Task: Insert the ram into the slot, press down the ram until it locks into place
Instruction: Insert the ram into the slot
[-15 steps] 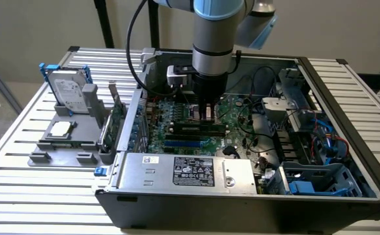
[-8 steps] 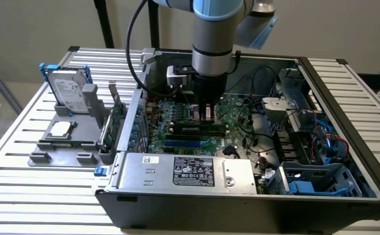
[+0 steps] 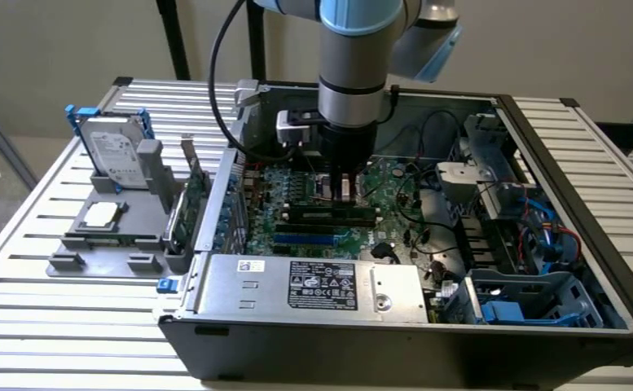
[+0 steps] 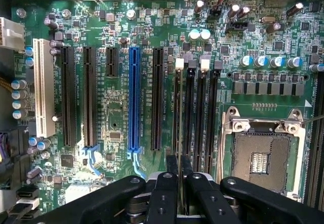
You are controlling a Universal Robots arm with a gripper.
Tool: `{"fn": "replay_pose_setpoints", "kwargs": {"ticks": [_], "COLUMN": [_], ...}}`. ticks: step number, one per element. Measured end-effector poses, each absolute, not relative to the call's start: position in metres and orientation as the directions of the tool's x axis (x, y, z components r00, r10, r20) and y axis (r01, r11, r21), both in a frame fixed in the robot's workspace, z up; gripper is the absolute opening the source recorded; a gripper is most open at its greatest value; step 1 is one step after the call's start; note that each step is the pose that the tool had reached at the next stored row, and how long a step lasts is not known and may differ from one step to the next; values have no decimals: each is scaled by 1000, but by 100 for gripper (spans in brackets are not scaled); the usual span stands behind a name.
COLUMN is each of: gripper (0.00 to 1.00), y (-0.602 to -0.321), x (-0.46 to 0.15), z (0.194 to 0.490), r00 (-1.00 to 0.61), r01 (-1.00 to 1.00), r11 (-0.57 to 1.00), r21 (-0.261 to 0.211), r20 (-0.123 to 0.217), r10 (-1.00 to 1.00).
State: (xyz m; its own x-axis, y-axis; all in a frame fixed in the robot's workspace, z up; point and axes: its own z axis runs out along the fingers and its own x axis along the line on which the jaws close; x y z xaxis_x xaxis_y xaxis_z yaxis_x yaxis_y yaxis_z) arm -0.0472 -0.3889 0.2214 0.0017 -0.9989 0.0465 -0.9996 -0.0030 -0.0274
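My gripper [image 3: 344, 192] is down inside the open computer case [image 3: 577, 244], just above the motherboard. In the wrist view the black fingers [image 4: 164, 186] are shut on the ram [image 4: 178, 150]. It is seen edge-on as a thin line running away from the gripper [image 4: 178, 167]. That line lies along the outermost of several parallel black memory slots [image 4: 201, 117], the one nearest the black expansion slots. White end clips [image 4: 179, 64] mark the slots' far ends. Whether the ram touches the slot I cannot tell. In the exterior view the slots [image 3: 327, 216] lie just in front of the gripper.
A bright blue slot [image 4: 134, 97] and black expansion slots lie beside the memory slots, with the silver processor socket [image 4: 260, 155] on the other side. The power supply [image 3: 305, 285] fills the case's front. Cables and drive cages [image 3: 523, 236] crowd the exterior view's right. A grey fixture holding a hard drive [image 3: 115, 151] stands outside.
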Motion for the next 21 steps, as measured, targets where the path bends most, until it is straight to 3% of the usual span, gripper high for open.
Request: {"fn": "replay_pose_setpoints", "kwargs": {"ticks": [3, 6, 15, 19, 21], "gripper": [15, 28, 28, 13, 11], "y": [-389, -389, -389, -389, -389], "x": [-48, -48, -48, -48, -48], "z": [221, 221, 245, 245, 245], "r00": [2, 2, 2, 2, 2], "r01": [-1000, -1000, -1000, -1000, -1000], "r11": [-3, -3, -3, -3, -3], "r21": [-27, -28, -26, -26, -26], "r20": [46, 47, 46, 46, 46], "r10": [-999, -999, -999, -999, -999]}}
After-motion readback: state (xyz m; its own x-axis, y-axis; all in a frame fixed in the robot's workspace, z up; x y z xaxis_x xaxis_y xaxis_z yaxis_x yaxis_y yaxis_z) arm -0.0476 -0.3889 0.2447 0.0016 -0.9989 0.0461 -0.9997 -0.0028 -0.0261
